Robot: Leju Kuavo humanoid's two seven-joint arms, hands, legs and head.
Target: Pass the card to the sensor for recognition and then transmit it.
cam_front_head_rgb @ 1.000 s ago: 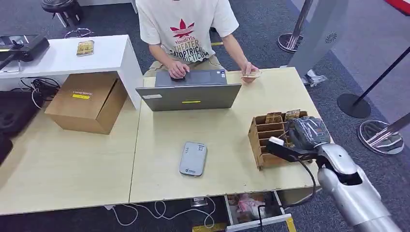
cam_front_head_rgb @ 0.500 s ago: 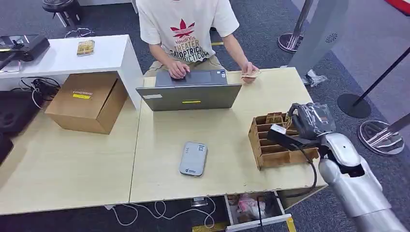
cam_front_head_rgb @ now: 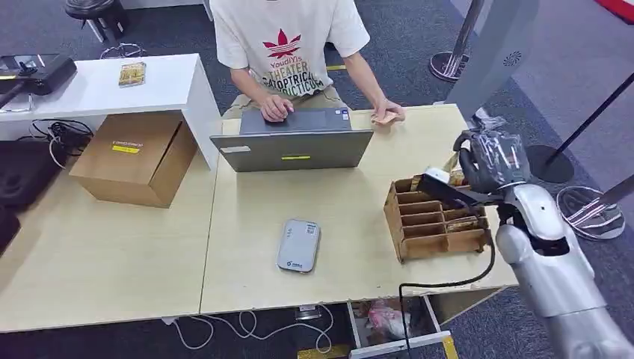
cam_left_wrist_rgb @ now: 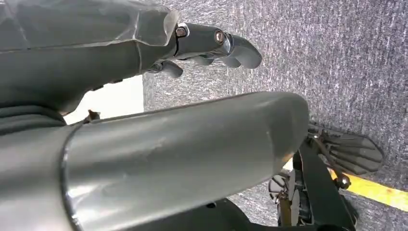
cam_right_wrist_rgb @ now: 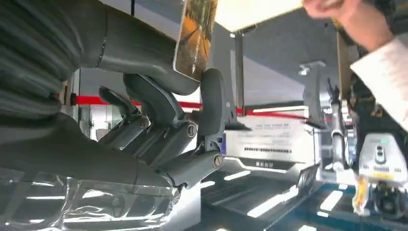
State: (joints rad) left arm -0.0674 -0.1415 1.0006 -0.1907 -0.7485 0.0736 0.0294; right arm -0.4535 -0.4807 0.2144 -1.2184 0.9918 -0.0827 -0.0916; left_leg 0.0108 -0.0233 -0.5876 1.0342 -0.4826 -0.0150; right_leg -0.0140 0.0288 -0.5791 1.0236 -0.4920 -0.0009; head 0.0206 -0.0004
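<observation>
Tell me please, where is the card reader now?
In the head view, the grey card reader lies flat on the wooden table, between the laptop and the near edge, left of the wooden card holder.

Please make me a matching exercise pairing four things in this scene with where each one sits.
Things:
1. card
2. sensor
3. laptop
4. cardboard box

Places:
A. under the white side table
B. flat at the desk's middle
C. pinched in the right hand
D. in front of the seated person

Pairs: 1-C, 2-B, 3-D, 4-A
</observation>
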